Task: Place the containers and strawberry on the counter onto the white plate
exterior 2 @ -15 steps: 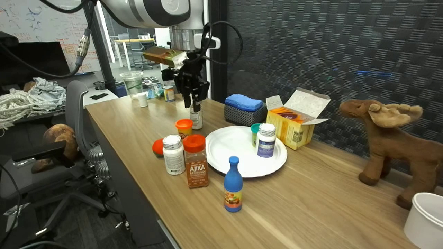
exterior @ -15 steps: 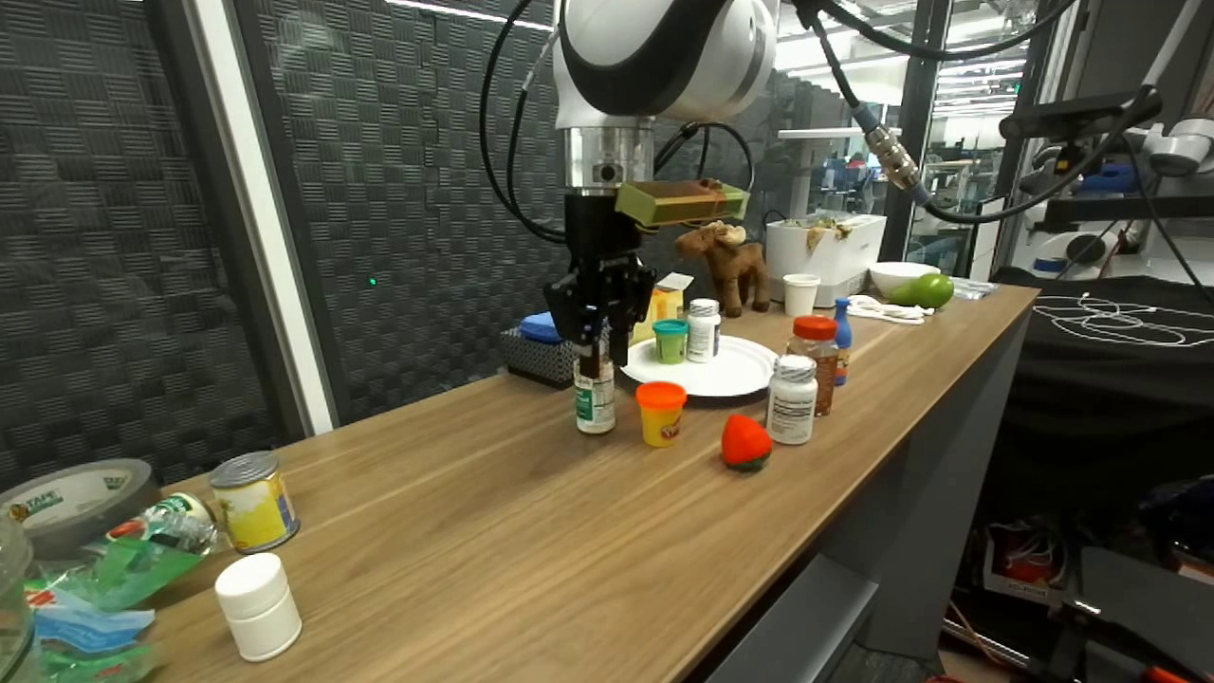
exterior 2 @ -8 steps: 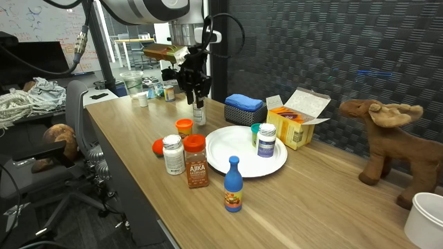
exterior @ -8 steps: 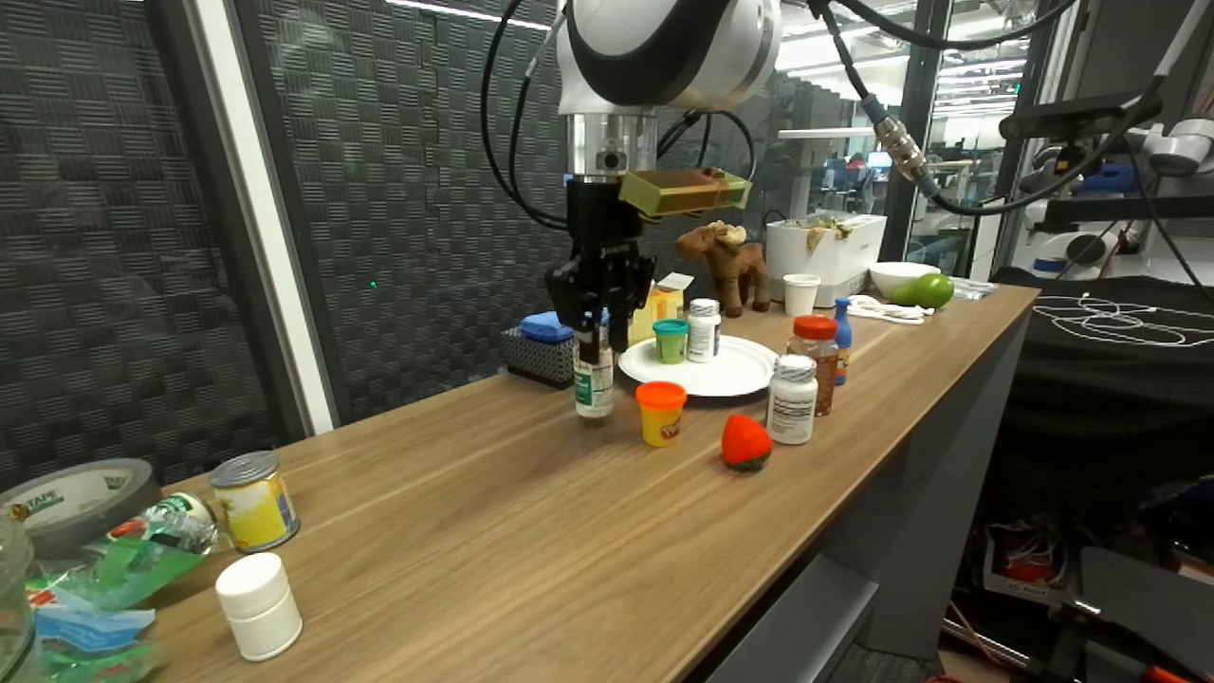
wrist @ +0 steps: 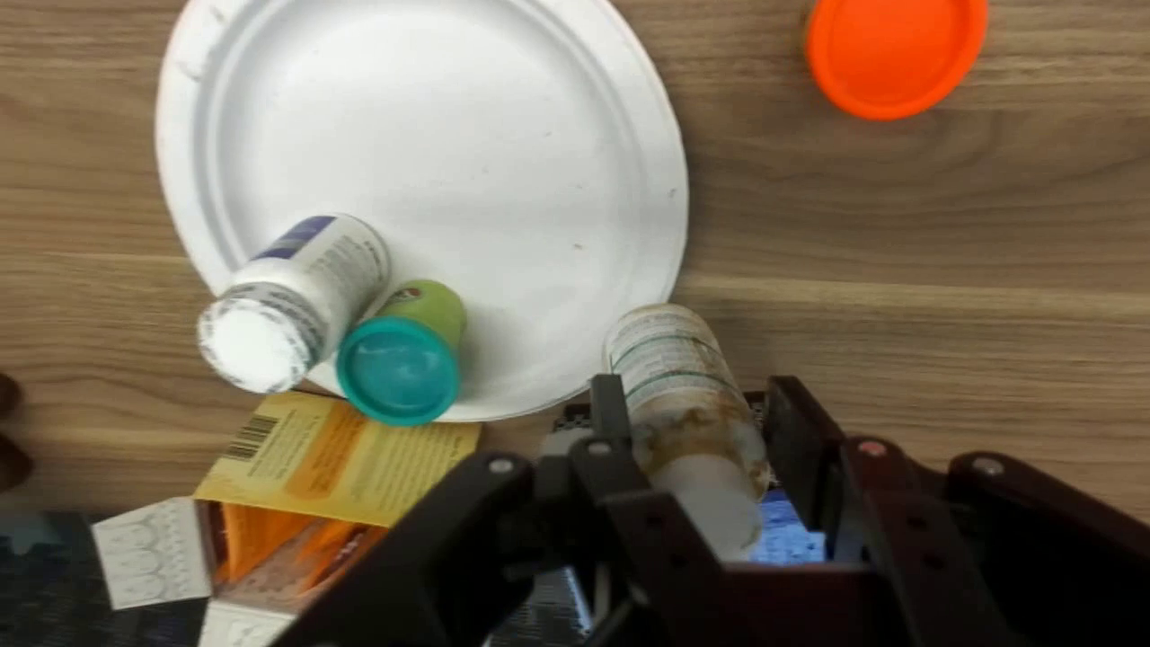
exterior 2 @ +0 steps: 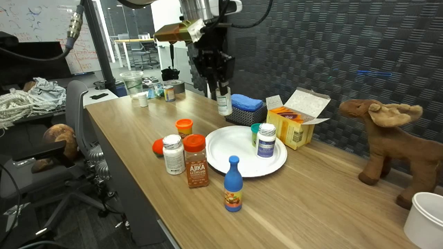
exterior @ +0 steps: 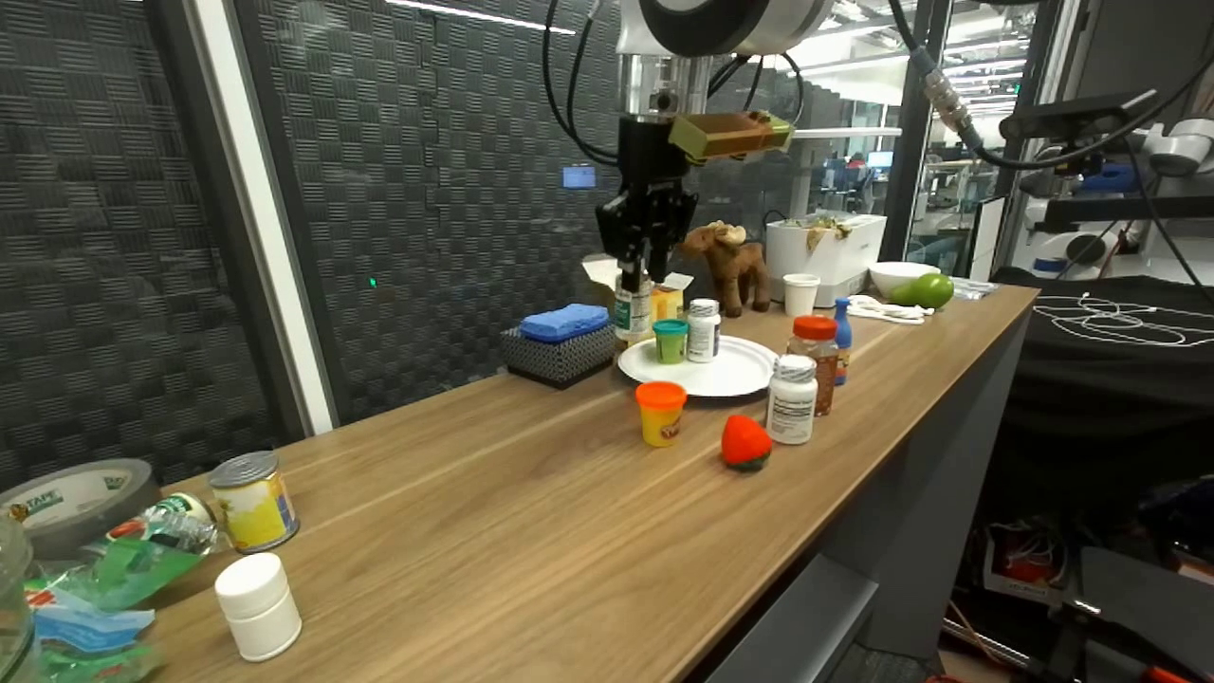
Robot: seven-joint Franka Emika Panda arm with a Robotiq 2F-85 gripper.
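Since half a second ago, the gripper (wrist: 696,388) and green-labelled bottle (exterior: 633,308) have risen and travelled toward the plate (exterior 2: 232,155). Hand state: clamped on that bottle, one finger to either side of it in the wrist view. Bottle hangs close to upright, raised off the counter (exterior: 474,531). Wrist view: its base overlaps the plate's rim; cannot tell whether it is directly above the rim. In an exterior view it shows in front of the dark basket (exterior 2: 244,117), which bears a blue cloth (exterior 2: 246,102).

On the plate, same spots as before: purple-labelled bottle (exterior 2: 265,147) and green tub (wrist: 440,314) with teal lid, both upright, side by side, near the edge facing the yellow box (exterior 2: 290,133). Box flaps raised, orange packets inside.

On the counter near the plate: yellow tub (exterior: 661,422) with orange lid, strawberry (exterior: 745,442), white pill bottle (exterior: 792,408), red-lidded jar (exterior 2: 197,166) marked AJIKA, blue bottle (exterior 2: 233,186). Pill bottle stands between strawberry and jar. All these likewise unmoved.

Well apart, toward the counter's far end: small white jar (exterior: 258,607), can (exterior: 254,507).
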